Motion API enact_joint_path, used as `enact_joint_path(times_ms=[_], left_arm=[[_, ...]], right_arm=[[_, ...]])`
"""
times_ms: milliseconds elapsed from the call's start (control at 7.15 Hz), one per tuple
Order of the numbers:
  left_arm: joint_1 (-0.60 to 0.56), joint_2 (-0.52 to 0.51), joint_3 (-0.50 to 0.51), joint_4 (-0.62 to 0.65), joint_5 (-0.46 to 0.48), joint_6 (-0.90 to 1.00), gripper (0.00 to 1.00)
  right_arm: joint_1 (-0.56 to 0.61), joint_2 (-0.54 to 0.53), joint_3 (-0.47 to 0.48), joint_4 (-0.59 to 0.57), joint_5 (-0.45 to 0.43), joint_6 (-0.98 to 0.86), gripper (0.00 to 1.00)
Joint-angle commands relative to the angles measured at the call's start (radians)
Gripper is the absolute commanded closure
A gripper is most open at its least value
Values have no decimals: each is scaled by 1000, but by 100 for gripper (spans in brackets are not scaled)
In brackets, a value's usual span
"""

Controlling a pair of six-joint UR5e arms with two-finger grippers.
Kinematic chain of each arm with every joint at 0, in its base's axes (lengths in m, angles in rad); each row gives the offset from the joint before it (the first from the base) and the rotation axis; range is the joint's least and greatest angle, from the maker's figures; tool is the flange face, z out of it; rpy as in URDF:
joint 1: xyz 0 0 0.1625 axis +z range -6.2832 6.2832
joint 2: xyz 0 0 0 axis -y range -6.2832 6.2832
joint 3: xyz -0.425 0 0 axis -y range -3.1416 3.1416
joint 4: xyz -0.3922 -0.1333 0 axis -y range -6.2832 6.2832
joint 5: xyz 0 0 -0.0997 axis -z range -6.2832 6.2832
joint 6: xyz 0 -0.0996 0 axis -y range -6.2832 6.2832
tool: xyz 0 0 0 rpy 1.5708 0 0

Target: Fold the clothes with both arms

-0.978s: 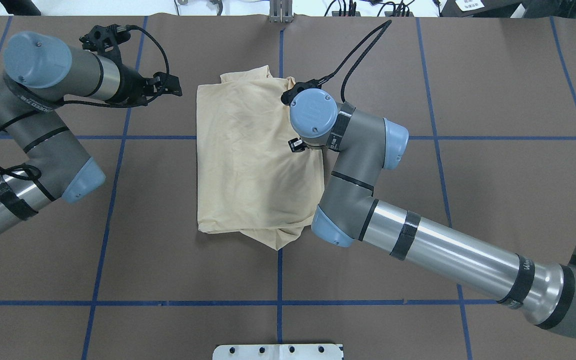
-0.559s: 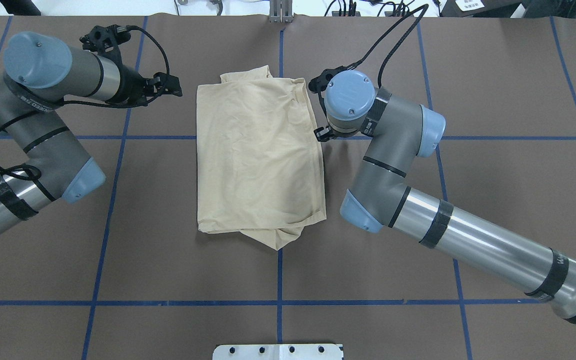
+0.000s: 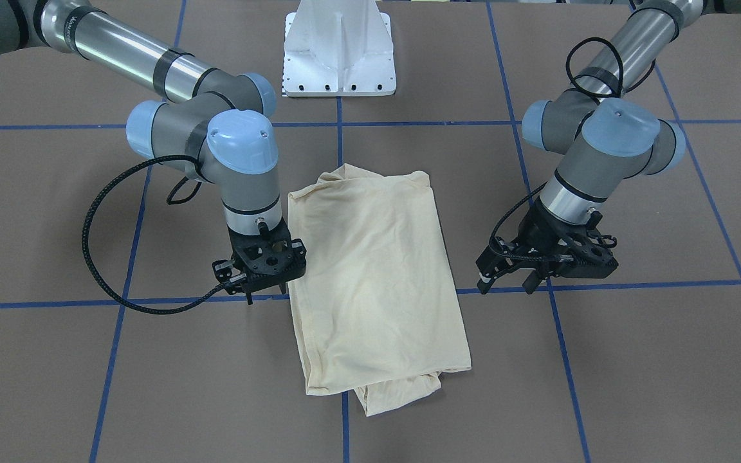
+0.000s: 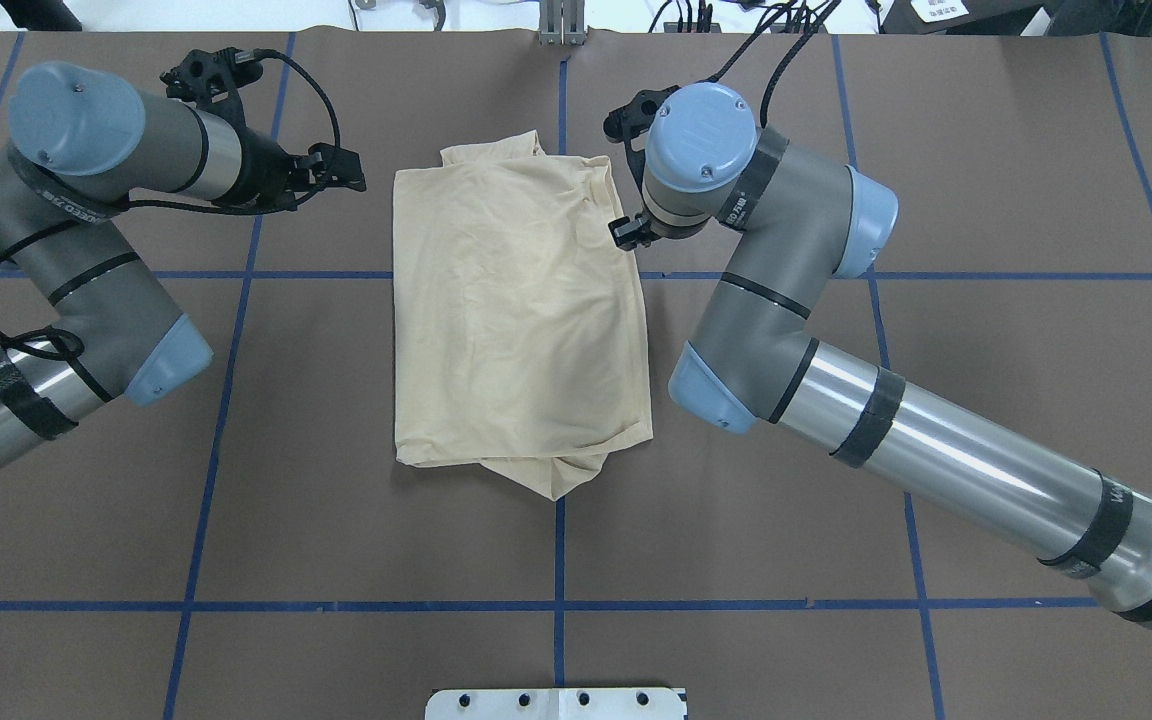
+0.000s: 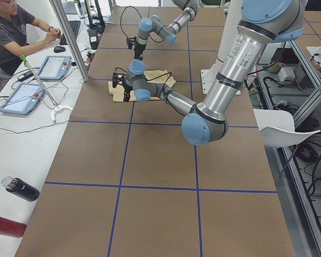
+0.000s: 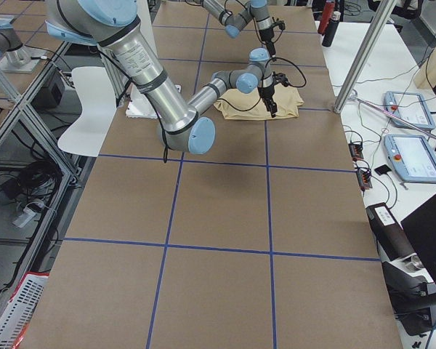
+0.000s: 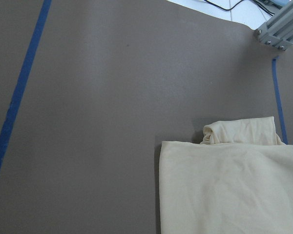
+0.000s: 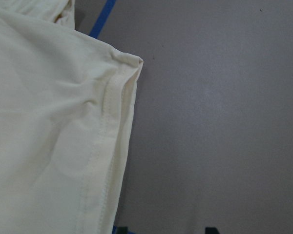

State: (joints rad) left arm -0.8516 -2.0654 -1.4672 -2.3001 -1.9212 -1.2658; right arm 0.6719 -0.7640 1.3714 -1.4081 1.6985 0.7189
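The clothes are one cream-yellow shirt folded into a tall rectangle at the table's middle, with a bunched bit sticking out at its near edge. My right gripper hovers low just beside the shirt's right edge, near its far corner, apart from the cloth. It looks open and holds nothing. The right wrist view shows the hemmed corner of the clothes on bare table. My left gripper stands open and empty a short way left of the shirt's far left corner.
The brown table cover carries blue tape lines. A white pedestal base stands at the robot's side. A person sits at a side bench with tablets and bottles.
My right arm has moved off the shirt's right part, out to the right and then toward the far edge. The shirt's right edge now lies flat. The left arm has stayed put.
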Motion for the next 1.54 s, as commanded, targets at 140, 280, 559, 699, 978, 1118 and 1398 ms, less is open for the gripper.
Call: enact_joint_path(times_ms=[140, 280, 559, 699, 978, 1118, 1398], left_arm=[[0, 1, -7, -19, 7, 11, 0], [-1, 4, -4, -42, 7, 13, 0], [-1, 1, -10, -36, 1, 11, 0], [-1, -2, -36, -27, -1, 10, 0], [0, 7, -35, -24, -1, 10, 0], [2, 8, -33, -24, -2, 8, 0], [44, 11, -41, -36, -2, 2, 0]], right_arm=[[-2, 115, -132, 77, -23, 25, 36], [-2, 112, -123, 86, -4, 51, 30], [0, 100, -97, 78, 129, 121, 25], [-17, 42, -19, 77, 138, 220, 12], [-72, -70, 215, -96, 138, 298, 1], [-99, -72, 225, -106, 136, 417, 1], [-110, -72, 227, -66, 141, 639, 1]])
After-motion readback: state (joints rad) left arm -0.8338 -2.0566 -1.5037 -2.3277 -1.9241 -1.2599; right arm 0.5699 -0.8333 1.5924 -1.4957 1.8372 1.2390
